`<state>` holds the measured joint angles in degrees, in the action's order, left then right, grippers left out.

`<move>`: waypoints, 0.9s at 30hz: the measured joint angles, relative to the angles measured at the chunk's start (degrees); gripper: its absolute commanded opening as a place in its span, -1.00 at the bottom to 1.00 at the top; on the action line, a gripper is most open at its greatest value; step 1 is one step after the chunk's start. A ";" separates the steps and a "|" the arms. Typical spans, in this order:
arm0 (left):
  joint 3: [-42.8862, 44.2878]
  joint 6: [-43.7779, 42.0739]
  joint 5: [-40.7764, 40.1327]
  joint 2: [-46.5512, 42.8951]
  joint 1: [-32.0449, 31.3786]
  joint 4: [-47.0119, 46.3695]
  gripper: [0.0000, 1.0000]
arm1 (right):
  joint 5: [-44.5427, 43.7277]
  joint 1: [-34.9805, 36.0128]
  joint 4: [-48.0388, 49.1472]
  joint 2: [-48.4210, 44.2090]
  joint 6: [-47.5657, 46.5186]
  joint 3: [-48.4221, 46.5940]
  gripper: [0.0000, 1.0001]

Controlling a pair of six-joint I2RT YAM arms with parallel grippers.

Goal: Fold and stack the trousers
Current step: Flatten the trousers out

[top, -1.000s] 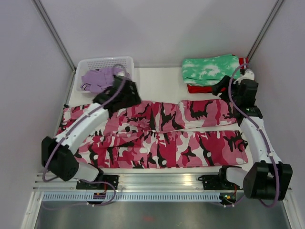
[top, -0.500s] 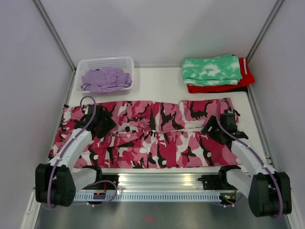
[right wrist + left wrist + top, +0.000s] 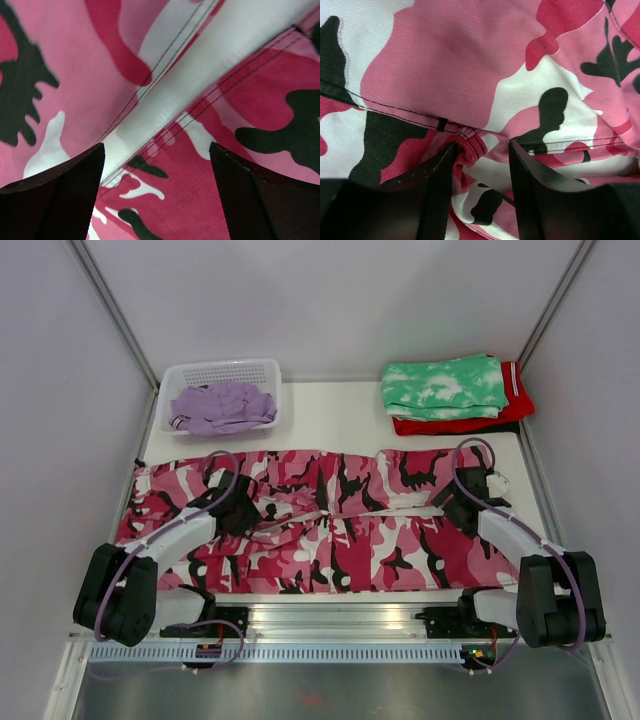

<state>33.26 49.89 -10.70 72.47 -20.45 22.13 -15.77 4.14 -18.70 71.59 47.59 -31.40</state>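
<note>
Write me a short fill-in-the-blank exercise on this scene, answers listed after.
1. The lilac trousers lie bunched in the white ____.
2. The camouflage trousers lie spread on the ____.
3. The tie-dye garment rests on top of a ____ folded garment.
4. The left gripper has a ____ of camouflage fabric between its fingers.

Answers: basket; table; red; fold

No readable text, label, brand or number shows in any view.

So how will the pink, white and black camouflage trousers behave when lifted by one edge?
The pink, white and black camouflage fabric trousers will probably drape limply: they lie flat and wrinkled. Fabric bunches between the left tool, suggesting easy pinching.
</note>
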 measured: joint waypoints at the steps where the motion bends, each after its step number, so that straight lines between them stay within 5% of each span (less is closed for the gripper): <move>1: 0.13 0.24 -0.26 0.13 -0.22 0.04 0.06 | -1.18 -0.02 0.15 0.07 1.36 0.15 0.83; 12: 0.28 2.60 -1.92 -6.60 -2.99 3.52 0.32 | -7.63 -7.21 4.20 8.17 6.05 -4.20 0.80; 20: 2.12 2.62 -4.92 -12.31 -3.15 8.11 0.36 | -8.81 -15.69 5.40 10.93 0.24 -6.01 0.82; 27: 4.94 2.64 -8.22 -12.31 -2.99 13.75 0.70 | -4.35 -17.86 2.86 13.94 -8.48 -9.92 0.82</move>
<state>38.20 52.53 -18.92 60.16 -23.44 35.88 -20.12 -13.72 -15.84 85.54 39.11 -41.32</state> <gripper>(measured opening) 0.831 0.909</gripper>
